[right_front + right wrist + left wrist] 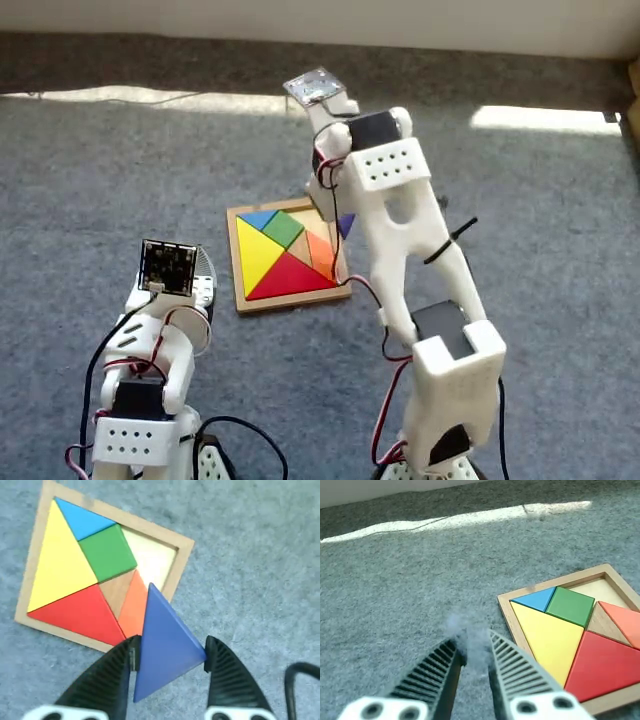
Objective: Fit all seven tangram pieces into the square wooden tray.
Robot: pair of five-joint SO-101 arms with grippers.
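- Right fingers (110,675), ribbed black, clamp flat blue triangle (162,635) over square wooden tray's (186,545) 2 o'clock edge.
- Left fingers (437,672) slightly parted, empty, over fuzzy grey carpet (395,590).

Sunlight lies in bright, washed-out strips across the far grey carpet (130,95), apparently coming from beyond it; the nearer carpet sits in soft shade. A bare corner of the wooden tray (150,560) glows.

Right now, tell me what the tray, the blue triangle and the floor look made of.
The tray looks like pale wood with a matte finish: its rim is tan and unpainted. The blue triangle is probably painted wood, smooth and even in colour, though plastic is possible. The floor looks like grey short-pile carpet, going by its fuzzy, flecked surface.
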